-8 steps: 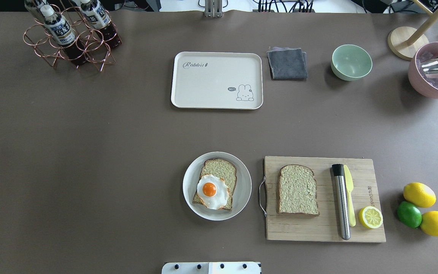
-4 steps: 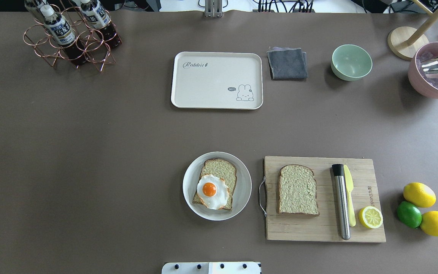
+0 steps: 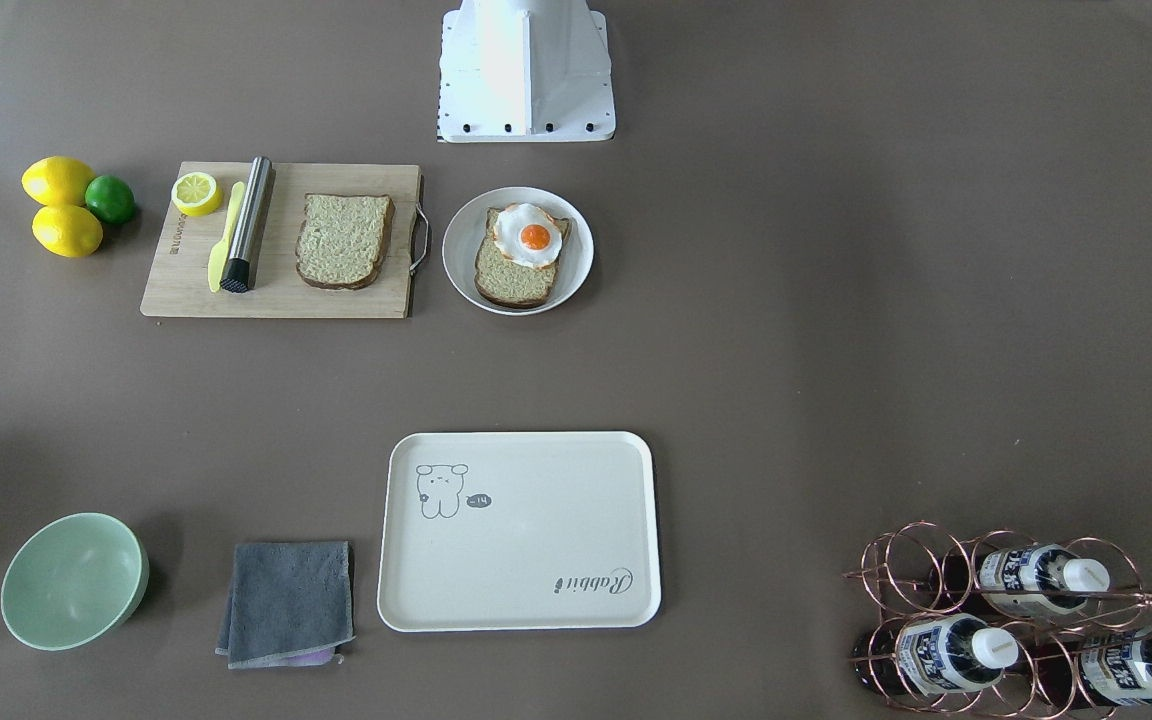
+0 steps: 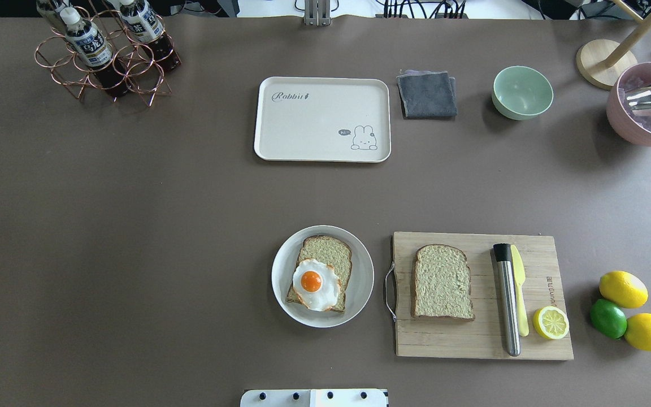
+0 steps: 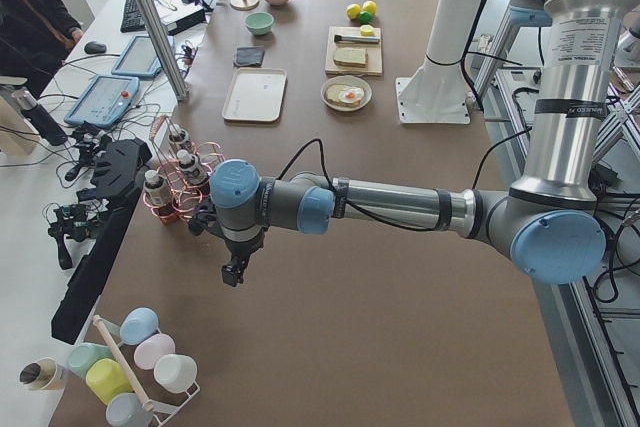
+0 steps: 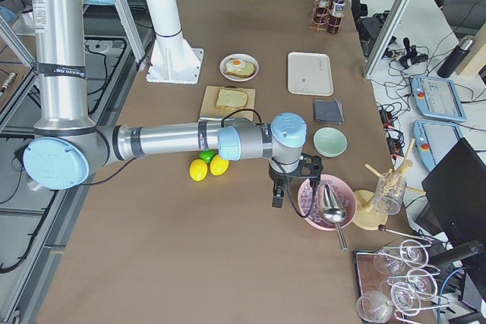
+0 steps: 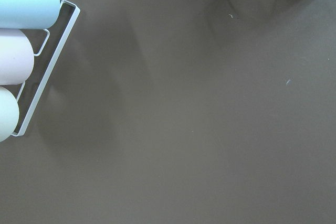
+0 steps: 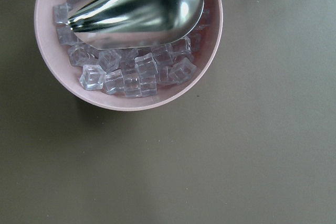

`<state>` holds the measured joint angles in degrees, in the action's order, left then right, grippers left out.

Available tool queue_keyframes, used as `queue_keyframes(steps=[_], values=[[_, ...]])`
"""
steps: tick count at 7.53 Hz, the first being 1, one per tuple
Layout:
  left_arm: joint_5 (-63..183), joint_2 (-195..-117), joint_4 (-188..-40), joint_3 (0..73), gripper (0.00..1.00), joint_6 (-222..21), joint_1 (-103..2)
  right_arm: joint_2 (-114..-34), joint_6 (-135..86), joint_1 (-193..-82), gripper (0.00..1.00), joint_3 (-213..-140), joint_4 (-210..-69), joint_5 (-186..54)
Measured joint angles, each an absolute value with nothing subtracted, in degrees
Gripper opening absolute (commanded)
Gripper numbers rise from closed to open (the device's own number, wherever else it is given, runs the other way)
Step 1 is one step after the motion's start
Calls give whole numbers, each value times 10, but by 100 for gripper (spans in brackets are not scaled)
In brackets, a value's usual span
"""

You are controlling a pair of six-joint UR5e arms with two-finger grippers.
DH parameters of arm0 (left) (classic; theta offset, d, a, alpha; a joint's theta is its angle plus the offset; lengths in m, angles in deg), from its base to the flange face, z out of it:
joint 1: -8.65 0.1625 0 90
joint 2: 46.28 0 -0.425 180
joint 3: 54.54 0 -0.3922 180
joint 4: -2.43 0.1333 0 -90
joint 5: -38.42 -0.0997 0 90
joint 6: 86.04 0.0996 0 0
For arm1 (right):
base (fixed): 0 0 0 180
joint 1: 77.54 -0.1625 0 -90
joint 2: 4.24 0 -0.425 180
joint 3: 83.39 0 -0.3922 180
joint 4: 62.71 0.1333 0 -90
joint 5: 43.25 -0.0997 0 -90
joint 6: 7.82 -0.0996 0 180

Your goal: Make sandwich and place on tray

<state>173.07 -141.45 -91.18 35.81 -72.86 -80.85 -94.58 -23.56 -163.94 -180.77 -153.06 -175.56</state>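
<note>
One bread slice point(image 4: 330, 254) lies on the round grey plate point(image 4: 363, 278) with the toy fried egg point(image 4: 314, 284) on its near end. The other bread slice point(image 4: 443, 281) lies flat on the wooden cutting board point(image 4: 472, 339). The cream tray point(image 4: 320, 121) sits empty across the table; it also shows in the front-facing view point(image 3: 521, 540). My left gripper point(image 5: 232, 272) hangs over the table's left end, near the bottle rack. My right gripper point(image 6: 277, 196) hangs beside the pink ice bowl. Both are open.
On the board lie a steel muddler point(image 4: 507, 299), a yellow knife and a lemon half point(image 4: 550, 323). Two lemons and a lime point(image 4: 608, 318) lie to its right. A grey cloth point(image 4: 427, 94), a green bowl point(image 4: 522, 92), a pink ice bowl point(image 4: 642, 107) and a bottle rack point(image 4: 105, 53) stand along the far side.
</note>
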Motion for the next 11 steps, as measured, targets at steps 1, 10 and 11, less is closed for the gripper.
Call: queue_keyframes(steps=[1, 10, 11], values=[[1731, -1415, -912, 358, 98, -729, -809, -946, -235, -1639, 100, -1808, -1531, -1756], [1731, -1416, -912, 356, 98, -729, -808, -946, -226, -1639, 100, -1807, -1532, -1757], [1731, -1416, -912, 356, 98, -729, -808, -946, -225, -1639, 100, -1807, -1532, -1757]])
